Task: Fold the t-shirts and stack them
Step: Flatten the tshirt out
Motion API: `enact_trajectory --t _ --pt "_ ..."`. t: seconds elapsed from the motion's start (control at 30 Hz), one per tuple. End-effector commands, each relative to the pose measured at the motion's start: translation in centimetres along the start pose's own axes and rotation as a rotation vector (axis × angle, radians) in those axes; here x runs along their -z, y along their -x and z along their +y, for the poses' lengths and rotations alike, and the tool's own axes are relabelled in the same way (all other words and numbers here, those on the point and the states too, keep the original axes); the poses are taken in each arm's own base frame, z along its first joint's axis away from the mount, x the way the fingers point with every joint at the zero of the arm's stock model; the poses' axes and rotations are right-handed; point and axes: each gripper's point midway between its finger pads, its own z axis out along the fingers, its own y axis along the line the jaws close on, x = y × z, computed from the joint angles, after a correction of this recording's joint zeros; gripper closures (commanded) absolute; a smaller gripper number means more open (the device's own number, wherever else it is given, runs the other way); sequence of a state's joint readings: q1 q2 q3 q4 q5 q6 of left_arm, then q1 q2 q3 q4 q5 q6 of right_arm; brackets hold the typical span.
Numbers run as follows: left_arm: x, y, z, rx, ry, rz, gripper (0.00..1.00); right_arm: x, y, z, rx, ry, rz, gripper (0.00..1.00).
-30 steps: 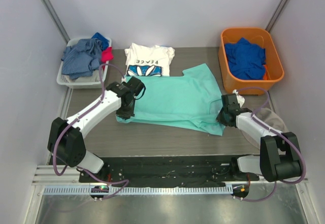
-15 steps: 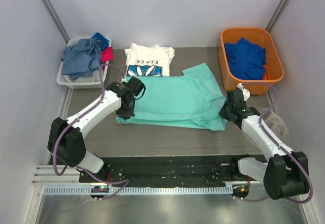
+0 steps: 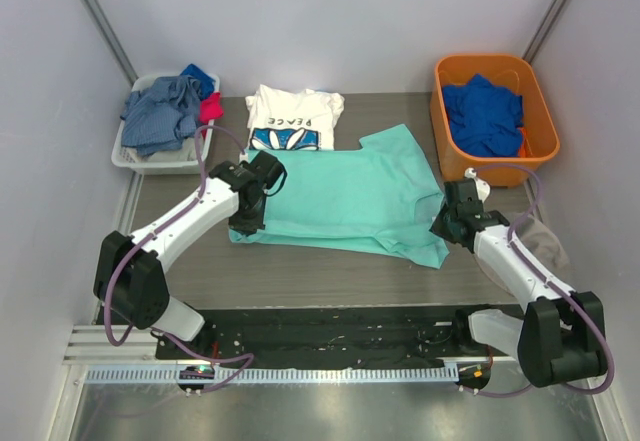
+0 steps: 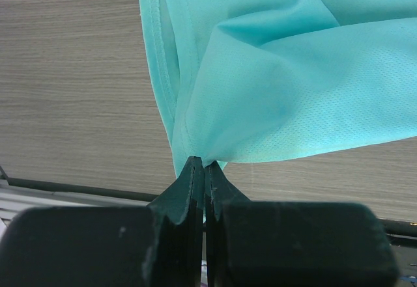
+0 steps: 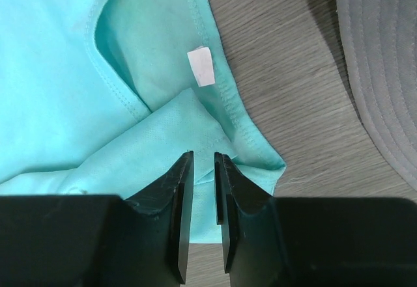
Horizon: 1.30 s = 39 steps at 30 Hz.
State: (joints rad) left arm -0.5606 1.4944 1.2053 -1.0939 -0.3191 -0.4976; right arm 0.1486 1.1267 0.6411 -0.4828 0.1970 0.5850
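A plain mint-teal short-sleeved t-shirt [image 3: 345,196] lay spread across the middle of the grey-brown wood-grain table [image 3: 300,276], one sleeve pointing to the far right. Just beyond its far left edge sat a folded white t-shirt printed "PEACE" with blue flower petals [image 3: 293,119].

The left gripper [image 4: 203,166] was pressed tight on the near left corner of the mint-teal t-shirt, its black fingers closed together with the cloth bunched into a point at their tips. The top view showed that gripper [image 3: 249,219] at the garment's left edge.

The right gripper [image 5: 202,170] stood over the near right corner, by the hem and a small white sewn-in label [image 5: 201,66]. Its fingers [image 5: 183,189] were set narrow with teal cloth showing in the slit. Whether they pinched the fabric or only hovered on it could not be told from the wrist view. From above, that gripper [image 3: 446,227] sat at the shirt's right edge.

A rounded grey cloth item [image 5: 384,72] lay just to the right of that corner. At the far left stood a white plastic bin [image 3: 150,164] heaped with grey-blue denim-like clothes [image 3: 158,113]. At the far right, an orange plastic basket [image 3: 438,121] held a royal blue garment [image 3: 483,113].
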Motion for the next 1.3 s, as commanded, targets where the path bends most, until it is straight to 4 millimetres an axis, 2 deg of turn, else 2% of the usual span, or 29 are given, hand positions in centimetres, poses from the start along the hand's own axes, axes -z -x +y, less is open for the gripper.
enact_trajectory --t 0.0,0.1,0.2,0.23,0.3,0.73,1.27 --pt "0.8 -0.2 0.6 0.022 -0.002 -0.014 1.00 -0.4 0.6 -0.1 0.003 -0.010 -0.025 0.73" --pt "0.8 -0.3 0.6 0.025 -0.002 -0.014 1.00 -0.5 0.4 -0.1 0.008 -0.014 -0.017 0.72" --pt "0.7 -0.4 0.6 0.025 -0.003 -0.015 1.00 -0.6 0.3 -0.3 0.003 -0.020 -0.012 0.62" --pt "0.7 -0.4 0.6 0.027 -0.003 -0.015 1.00 -0.7 0.4 -0.3 0.002 -0.027 -0.017 0.56" --pt "0.7 -0.4 0.6 0.025 -0.002 -0.011 1.00 -0.9 0.2 -0.5 -0.001 -0.038 -0.012 0.52" --pt "0.7 -0.4 0.6 0.018 0.002 -0.008 1.00 -2.7 -1.0 -1.1 -0.032 -0.049 -0.005 0.53" --pt "1.1 -0.2 0.6 0.022 -0.002 -0.006 1.00 -2.5 -0.3 -2.1 -0.130 0.036 -0.042 0.57"
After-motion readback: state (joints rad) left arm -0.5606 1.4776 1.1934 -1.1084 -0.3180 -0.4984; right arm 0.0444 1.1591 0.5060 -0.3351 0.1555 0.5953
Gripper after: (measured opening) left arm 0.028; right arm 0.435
